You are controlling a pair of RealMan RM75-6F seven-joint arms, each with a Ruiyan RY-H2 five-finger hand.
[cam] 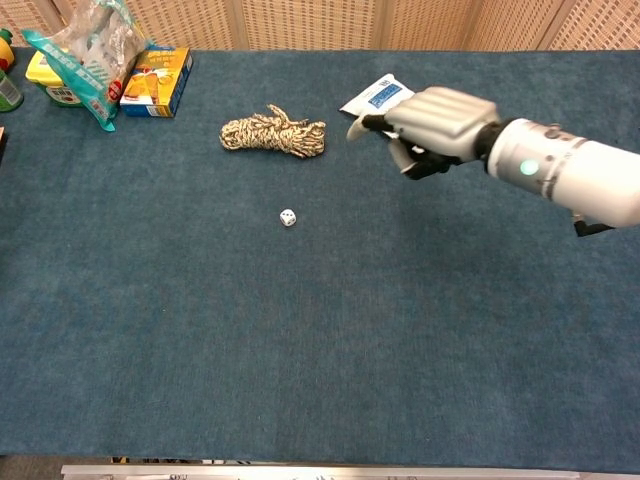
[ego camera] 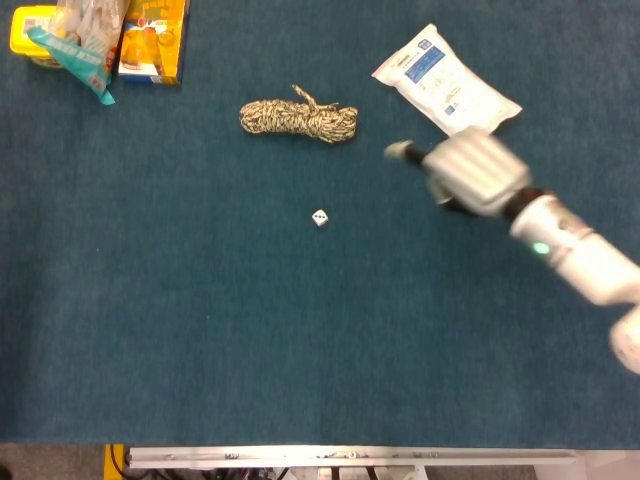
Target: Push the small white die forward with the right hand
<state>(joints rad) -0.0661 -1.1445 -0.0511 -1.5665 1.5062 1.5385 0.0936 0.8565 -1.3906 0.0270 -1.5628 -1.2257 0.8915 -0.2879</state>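
Observation:
The small white die (ego camera: pixel 319 217) (cam: pixel 288 217) lies alone on the blue table cloth, below the rope coil. My right hand (ego camera: pixel 470 170) (cam: pixel 435 120) hovers well to the die's right and farther back, lifted off the cloth and blurred by motion. Its fingers are curled in with one finger sticking out to the left, and it holds nothing. The gap between hand and die is wide. My left hand shows in neither view.
A coil of speckled rope (ego camera: pixel 298 118) (cam: pixel 273 134) lies behind the die. A white packet (ego camera: pixel 445 88) (cam: pixel 375 97) sits at the back right, partly covered by my hand in the chest view. An orange box (ego camera: pixel 152 40) and a snack bag (ego camera: pixel 80 45) stand far back left.

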